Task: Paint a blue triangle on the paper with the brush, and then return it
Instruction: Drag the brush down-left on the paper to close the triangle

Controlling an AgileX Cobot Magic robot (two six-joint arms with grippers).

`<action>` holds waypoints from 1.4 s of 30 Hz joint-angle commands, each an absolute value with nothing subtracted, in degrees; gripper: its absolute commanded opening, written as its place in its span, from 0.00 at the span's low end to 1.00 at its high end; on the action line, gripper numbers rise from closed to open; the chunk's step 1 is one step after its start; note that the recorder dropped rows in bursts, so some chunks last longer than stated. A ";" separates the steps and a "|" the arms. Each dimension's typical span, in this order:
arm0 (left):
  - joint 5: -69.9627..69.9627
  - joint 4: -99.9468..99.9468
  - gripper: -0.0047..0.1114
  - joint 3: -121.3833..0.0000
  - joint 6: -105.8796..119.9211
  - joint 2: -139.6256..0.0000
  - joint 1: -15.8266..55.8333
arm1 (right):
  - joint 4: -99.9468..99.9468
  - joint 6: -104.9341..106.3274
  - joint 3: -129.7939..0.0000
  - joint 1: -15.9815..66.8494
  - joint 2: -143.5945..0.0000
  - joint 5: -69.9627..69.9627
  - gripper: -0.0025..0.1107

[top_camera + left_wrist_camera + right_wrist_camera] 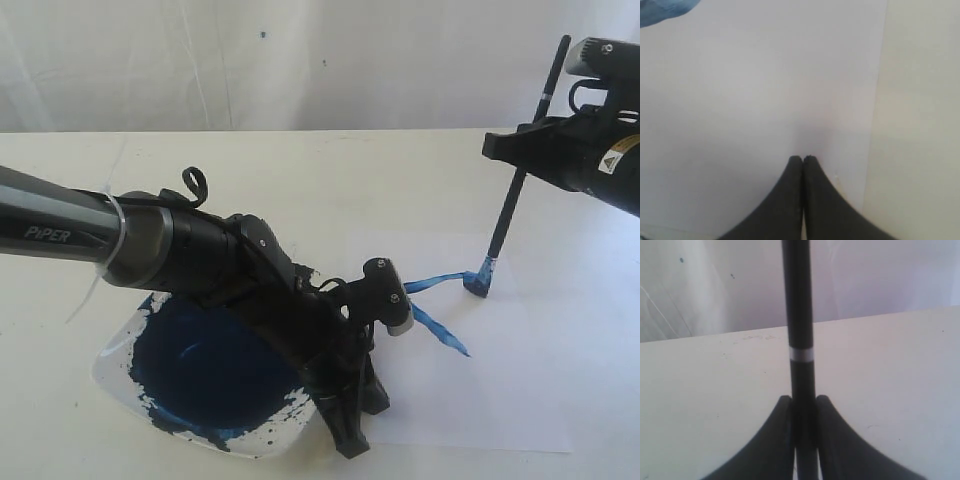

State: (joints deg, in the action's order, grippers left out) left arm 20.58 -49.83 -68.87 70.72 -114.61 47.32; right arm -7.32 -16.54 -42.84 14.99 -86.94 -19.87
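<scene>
- On the cream tabletop (300, 170), seen from the exterior view, the paper (540, 380) lies flat at three o'clock of a clear plate (110, 365). The sheet's left edge runs right beside the plate.
- A dark paint pool (210, 370) fills most of the plate, with splashes along its near rim.
- The left arm (150, 240) reaches in from nine o'clock, crossing above the plate and angling down toward the paper's near-left corner.
- The left gripper (802, 161) has its fingers pressed together with nothing between them. Its tips are down on the paper, close to the sheet's edge.
- The right gripper (803, 402) sits at about two o'clock of the scene, its fingers clamped narrowly on the black handle of the brush (515, 190).
- The brush is tilted, its handle end pointing toward one o'clock. Its blue-stained tip touches the paper at about two o'clock of the left gripper.
- Two streaky strokes of the blue triangle (440, 335) show. One runs from the brush tip toward nine o'clock, and the other slants toward four o'clock just below it.
- Where the two strokes approach each other, the left arm hides them, so I cannot tell whether they join.
</scene>
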 commanded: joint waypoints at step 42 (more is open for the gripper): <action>21.91 -50.36 0.04 -68.78 70.71 -115.05 47.61 | -7.50 -19.76 -42.81 18.29 -80.04 -2.49 0.02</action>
State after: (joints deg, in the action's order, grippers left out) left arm 20.58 -49.83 -68.87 70.72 -114.61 47.32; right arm -7.45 -19.50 -42.84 18.27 -80.81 -4.28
